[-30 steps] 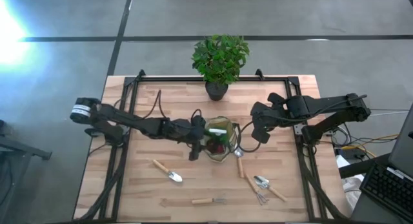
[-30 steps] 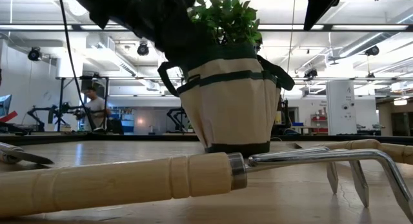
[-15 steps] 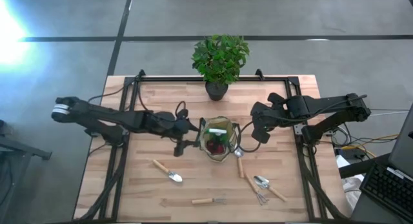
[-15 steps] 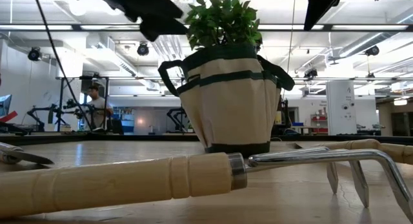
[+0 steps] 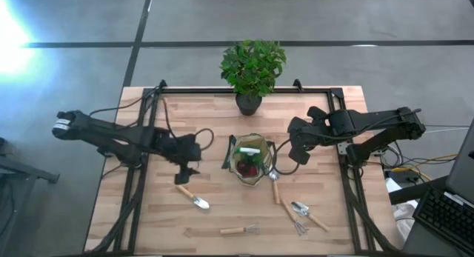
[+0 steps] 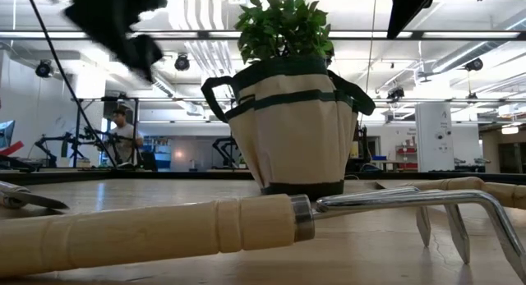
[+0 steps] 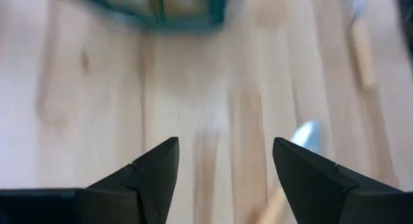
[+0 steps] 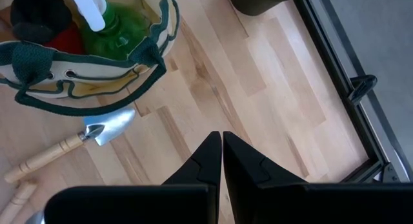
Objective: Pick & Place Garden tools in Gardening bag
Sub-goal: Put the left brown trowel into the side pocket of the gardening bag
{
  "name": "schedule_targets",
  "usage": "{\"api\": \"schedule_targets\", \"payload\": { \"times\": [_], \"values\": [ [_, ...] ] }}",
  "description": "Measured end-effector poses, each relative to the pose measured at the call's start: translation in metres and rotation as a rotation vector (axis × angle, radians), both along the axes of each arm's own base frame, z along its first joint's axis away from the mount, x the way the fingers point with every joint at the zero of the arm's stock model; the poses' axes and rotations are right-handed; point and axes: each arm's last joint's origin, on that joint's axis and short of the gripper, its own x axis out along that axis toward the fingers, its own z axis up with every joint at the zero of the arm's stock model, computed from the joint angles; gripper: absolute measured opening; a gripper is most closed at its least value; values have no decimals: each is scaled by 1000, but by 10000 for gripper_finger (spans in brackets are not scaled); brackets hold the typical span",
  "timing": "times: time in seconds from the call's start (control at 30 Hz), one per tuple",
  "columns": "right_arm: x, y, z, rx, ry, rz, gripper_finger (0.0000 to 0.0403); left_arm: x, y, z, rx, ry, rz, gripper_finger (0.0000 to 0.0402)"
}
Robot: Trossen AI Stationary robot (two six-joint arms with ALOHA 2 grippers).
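The left gripper [image 5: 184, 172] is seen over the left part of the tabletop [image 5: 148, 212], its fingers [image 7: 151, 169] spread apart and holding nothing. Just near of it, a wooden-handled trowel [image 5: 192, 196] is lying flat on the wood. Further toward the near edge, a small rake [image 5: 239, 230] is laid on its side; in the low view its pale handle and bent metal tines [image 6: 246, 223] fill the foreground.

In the middle, the gardening bag [image 5: 250, 159] is standing upright with its round mouth open. Inside it a green spray bottle [image 8: 113, 20] with a white nozzle and a red item [image 8: 68, 37] are held. Behind the bag, at the far edge, a potted plant [image 5: 252, 68] is placed.

Just right of the bag, a second trowel [image 8: 77, 140] is lying with its blade touching the bag's base. Near of it, two more tools [image 5: 300, 215] are lying side by side.

The right gripper [image 5: 302, 155] is held right of the bag, its fingers [image 8: 206, 162] pressed together, empty.
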Motion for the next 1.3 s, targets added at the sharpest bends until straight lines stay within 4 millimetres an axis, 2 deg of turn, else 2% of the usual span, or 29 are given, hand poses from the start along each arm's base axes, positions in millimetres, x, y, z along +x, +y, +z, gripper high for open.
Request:
{"api": "schedule_targets", "payload": {
  "times": [0.5,0.9,1.17,1.3],
  "values": [
    [0,0,0,1,-3,0,8,1,-50,-33,4,236,-174,227],
    [1,0,0,1,-7,0,8,14,-62,-66,63,385,-227,227],
    [1,0,0,1,-8,0,8,20,-69,-87,24,489,-264,227],
    [1,0,0,1,-8,0,8,25,-74,-94,21,482,-299,227]
  ]
}}
